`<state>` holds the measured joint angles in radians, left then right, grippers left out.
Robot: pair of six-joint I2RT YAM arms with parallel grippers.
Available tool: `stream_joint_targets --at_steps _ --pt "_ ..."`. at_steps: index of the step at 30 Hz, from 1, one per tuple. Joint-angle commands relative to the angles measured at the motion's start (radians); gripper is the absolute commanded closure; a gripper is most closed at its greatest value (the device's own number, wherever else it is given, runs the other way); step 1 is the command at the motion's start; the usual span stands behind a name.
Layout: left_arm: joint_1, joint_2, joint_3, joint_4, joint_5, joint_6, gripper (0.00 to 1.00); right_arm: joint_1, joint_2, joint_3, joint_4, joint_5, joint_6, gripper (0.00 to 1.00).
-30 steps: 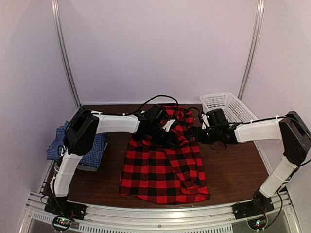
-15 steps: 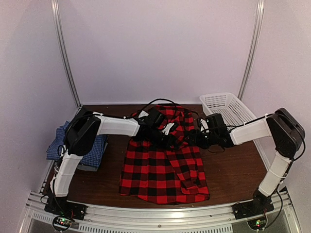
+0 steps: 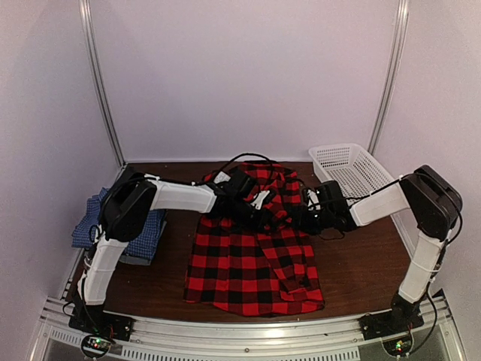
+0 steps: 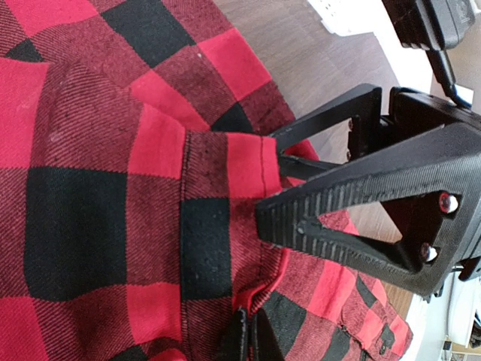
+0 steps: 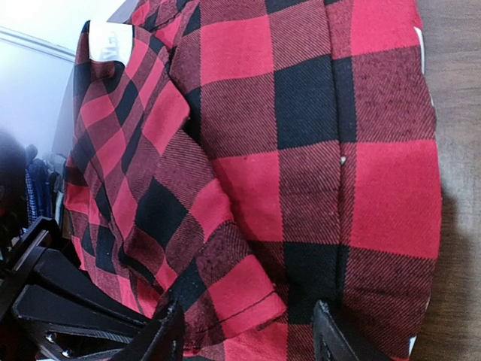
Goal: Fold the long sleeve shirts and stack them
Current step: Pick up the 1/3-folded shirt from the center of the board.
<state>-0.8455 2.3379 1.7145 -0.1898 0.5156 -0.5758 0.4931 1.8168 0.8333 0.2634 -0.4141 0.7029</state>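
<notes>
Well, the dark brown wooden table (image 3: 361, 271) sits in a booth of pale walls (image 3: 248, 75) with slim metal posts (image 3: 98, 83) in the corners and an aluminium rail (image 3: 248, 331) along the near edge. Spread down the middle of the wood lies the red-and-black plaid shirt (image 3: 252, 263), hem toward the rail, its upper part rumpled where both arms meet. The left gripper (image 4: 269, 179) is clenched on a stitched fold of that plaid — the cloth runs right in between its black fingertips. The right gripper (image 5: 248, 338) comes in from the other side; its fingers (image 5: 167, 338) stand apart with a bunched corner of the same shirt lying between them, not pinched. Just past the right fingers the left gripper's black frame crowds the space, so the two nearly meet over the fold. Behind the right fingers, toward the far corner, stands a white mesh basket (image 3: 353, 165). Well away behind the left fingers, at the table's edge, the blue checked shirt (image 3: 86, 222) lies folded on something grey. A black cable (image 3: 244, 158) loops above the left wrist.
</notes>
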Motion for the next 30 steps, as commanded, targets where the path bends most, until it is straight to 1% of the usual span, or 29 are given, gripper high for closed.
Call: stream_joint_targets --at_steps 1,12,22,30 --pt "-0.004 -0.017 -0.012 0.041 -0.009 -0.006 1.00 -0.005 0.018 0.032 0.021 -0.006 -0.008 0.43" --pt "-0.004 -0.016 -0.006 0.044 -0.008 -0.007 1.00 0.006 0.022 0.048 0.028 -0.026 -0.010 0.51" --pt "-0.004 -0.015 -0.006 0.046 -0.013 -0.010 1.00 0.027 0.035 0.054 0.027 -0.037 -0.005 0.53" --pt "-0.004 -0.015 -0.004 0.046 -0.023 -0.015 1.00 0.035 0.031 0.050 0.024 -0.039 0.000 0.58"
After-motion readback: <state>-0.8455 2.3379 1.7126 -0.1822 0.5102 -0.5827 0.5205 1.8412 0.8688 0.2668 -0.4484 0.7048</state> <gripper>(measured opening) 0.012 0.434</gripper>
